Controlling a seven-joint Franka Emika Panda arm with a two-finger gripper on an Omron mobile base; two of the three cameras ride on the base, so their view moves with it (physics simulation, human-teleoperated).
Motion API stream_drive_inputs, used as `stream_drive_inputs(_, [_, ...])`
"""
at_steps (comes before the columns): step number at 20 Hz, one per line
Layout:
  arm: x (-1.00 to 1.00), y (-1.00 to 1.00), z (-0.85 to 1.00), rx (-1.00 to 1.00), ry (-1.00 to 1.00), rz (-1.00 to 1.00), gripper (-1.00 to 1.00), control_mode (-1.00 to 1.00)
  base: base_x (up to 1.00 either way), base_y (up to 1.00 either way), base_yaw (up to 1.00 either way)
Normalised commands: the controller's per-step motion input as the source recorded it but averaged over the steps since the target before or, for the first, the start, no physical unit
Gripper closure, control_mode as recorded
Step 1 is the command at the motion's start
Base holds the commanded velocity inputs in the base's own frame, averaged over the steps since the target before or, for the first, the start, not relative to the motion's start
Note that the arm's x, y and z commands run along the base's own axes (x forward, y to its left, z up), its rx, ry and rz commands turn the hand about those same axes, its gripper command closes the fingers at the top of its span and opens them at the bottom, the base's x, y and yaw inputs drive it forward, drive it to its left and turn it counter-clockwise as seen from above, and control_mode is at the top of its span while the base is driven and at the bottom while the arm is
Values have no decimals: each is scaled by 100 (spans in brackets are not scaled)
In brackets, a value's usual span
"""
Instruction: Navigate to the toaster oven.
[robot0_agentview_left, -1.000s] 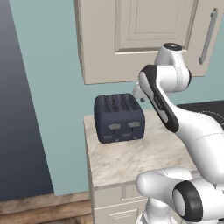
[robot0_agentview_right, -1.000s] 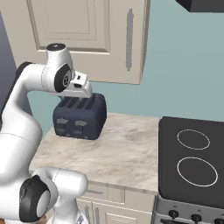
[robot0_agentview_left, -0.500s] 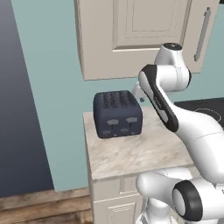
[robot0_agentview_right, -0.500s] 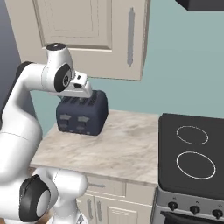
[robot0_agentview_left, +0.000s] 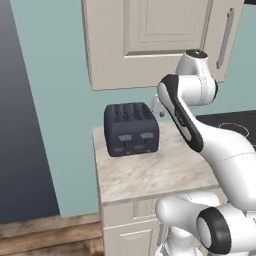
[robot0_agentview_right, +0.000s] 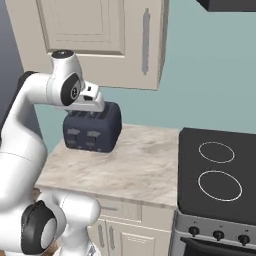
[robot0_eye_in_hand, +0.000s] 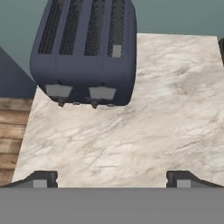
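The toaster oven is out of view. A navy-blue slot toaster (robot0_agentview_left: 131, 130) (robot0_agentview_right: 92, 127) (robot0_eye_in_hand: 85, 52) stands at the back left of the marble counter (robot0_agentview_left: 150, 172) (robot0_agentview_right: 125, 170) (robot0_eye_in_hand: 131, 131). My gripper (robot0_eye_in_hand: 111, 181) hangs above the counter's middle, in front of the toaster and apart from it. Its two fingertips (robot0_eye_in_hand: 41, 179) stand wide apart, open, with nothing between them. My hand (robot0_agentview_left: 159, 106) (robot0_agentview_right: 92, 100) sits above the counter in front of the toaster.
A flat black stovetop (robot0_agentview_right: 217, 172) (robot0_agentview_left: 232, 122) with white ring burners adjoins the counter on the right. Beige wall cabinets (robot0_agentview_left: 155, 40) (robot0_agentview_right: 100, 40) hang above. Left of the counter are a dark wall (robot0_agentview_left: 20, 125) and wooden floor (robot0_agentview_left: 45, 235).
The whole picture has shifted slightly up and left, so the base has moved a little. The arm keeps its pose and the toaster has not moved on the counter.
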Motion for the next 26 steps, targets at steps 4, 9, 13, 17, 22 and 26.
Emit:
stream_drive_inputs(4, [0,0,0,0,0,0,-100,100,-6,-83,-6])
stream_drive_inputs(9, [0,0,0,0,0,0,-100,100,-9,-96,-6])
stream_drive_inputs(13, [0,0,0,0,0,0,-100,100,-4,-89,-3])
stream_drive_inputs(17, [0,0,0,0,0,0,-100,100,-4,-76,-1])
stream_drive_inputs(22, [0,0,0,0,0,0,-100,100,0,-72,0])
stream_drive_inputs(26, [0,0,0,0,0,0,-100,100,-2,-80,0])
